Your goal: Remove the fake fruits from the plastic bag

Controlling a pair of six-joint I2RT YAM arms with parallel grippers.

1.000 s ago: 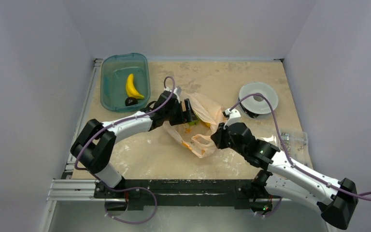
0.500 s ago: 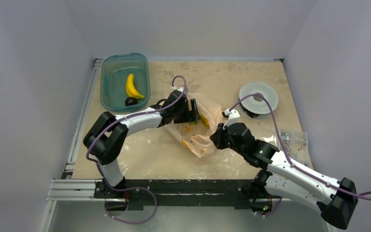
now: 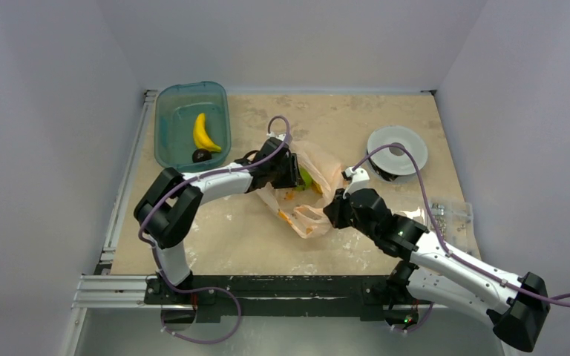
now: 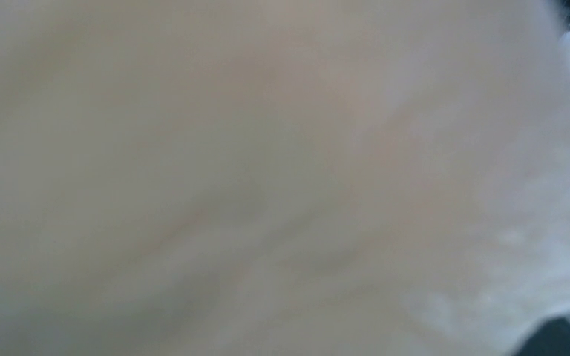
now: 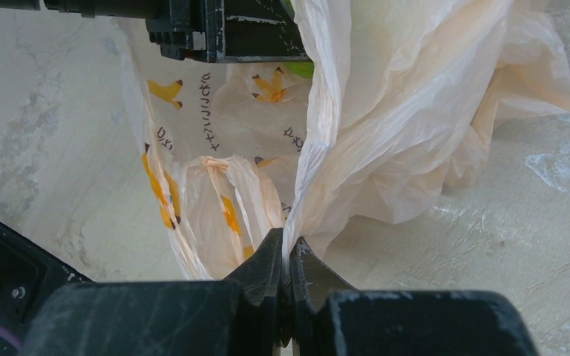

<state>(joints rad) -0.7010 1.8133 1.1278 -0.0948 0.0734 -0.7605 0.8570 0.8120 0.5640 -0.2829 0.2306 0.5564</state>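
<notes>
Table (image 3: pixel 215 237) space is divided as follows: the plastic bag (image 3: pixel 326 169) lies at the centre with its mouth turned left, and a teal bin (image 3: pixel 165 141) stands at the far left. A banana (image 3: pixel 205 133) and a dark round fruit (image 3: pixel 201 156) lie in the bin, already out of the bag.

The right gripper (image 5: pixel 288 248) is closed tight on a fold of the bag's film at its near edge, holding the mouth up. The left gripper (image 3: pixel 291 172) reaches into the mouth from the left. Its jaws are clamped partway, most likely on something, but on what cannot be told: film covers the left wrist view, and the bag hides the fingertips from above. A green fruit (image 5: pixel 300 68) sits inside, just beside that gripper.

The step in hand appears to be seizing the green fruit. Procedure:
- Hold the right pinch taut so the mouth does not sag.
- Set the fingers on the fruit alone, with no film between.
- Close gently, as glossy plastic may slip.
- Withdraw leftward toward the bin.
</notes>
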